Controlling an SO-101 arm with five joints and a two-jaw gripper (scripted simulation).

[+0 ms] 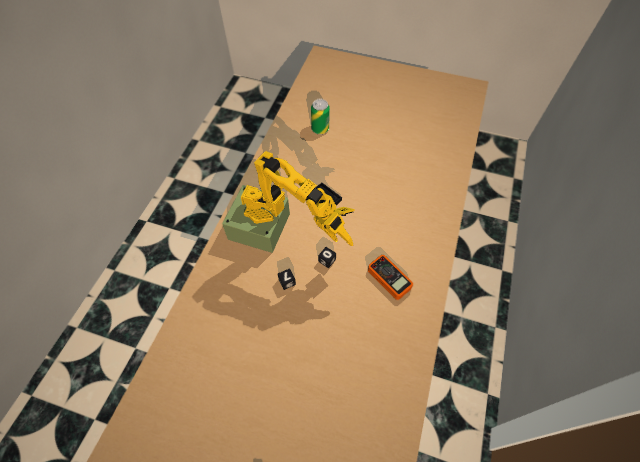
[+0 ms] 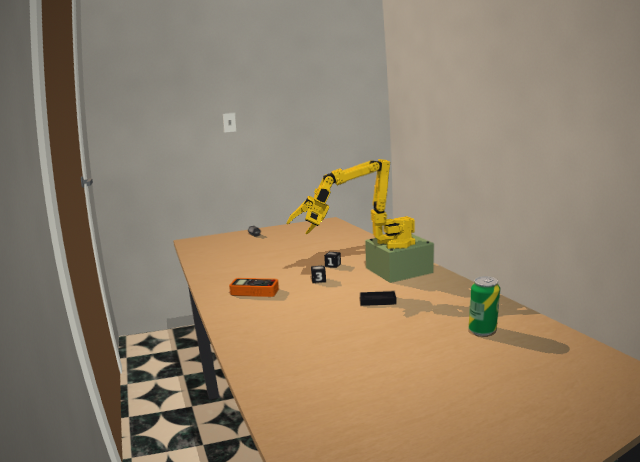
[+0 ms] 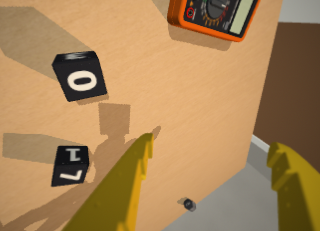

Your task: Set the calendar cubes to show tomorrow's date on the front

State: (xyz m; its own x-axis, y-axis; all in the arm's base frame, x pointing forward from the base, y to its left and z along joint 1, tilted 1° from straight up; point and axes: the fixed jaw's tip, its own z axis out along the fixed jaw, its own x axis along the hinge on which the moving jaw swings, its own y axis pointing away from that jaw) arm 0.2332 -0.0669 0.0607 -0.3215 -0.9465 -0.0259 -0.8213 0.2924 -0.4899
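Two cubes, 0-top [image 1: 326, 257] [image 2: 318, 274] [image 3: 80, 76] & 7-top [image 1: 286, 279] [image 2: 332, 259] [image 3: 70, 165], on tbl [image 1: 392, 152] [image 2: 372, 364] [image 3: 150, 61] – outside blk tray [image 1: 329, 193] [image 2: 377, 298]; gripper [image 1: 353, 226] [image 2: 299, 227] [image 3: 211, 143] up above – open, nothing held.

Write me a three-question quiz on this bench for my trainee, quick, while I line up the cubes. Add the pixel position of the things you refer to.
1. True or false: both black cubes [image 1: 326, 257] [image 1: 286, 279] [image 2: 318, 274] [image 2: 332, 259] [image 3: 80, 77] [image 3: 71, 166] sit in the tray [image 1: 330, 194] [image 2: 377, 298].

2. Which digit is on top of the cube nearer the orange multimeter [image 1: 390, 276] [image 2: 253, 287] [image 3: 215, 16]?
A) 7
B) 0
C) 4

3. Fill in the missing word: the gripper [image 1: 353, 227] [image 2: 298, 228] [image 3: 212, 141] stands ____, with nothing between its fingers.

Key: 1. False; 2. B; 3. open
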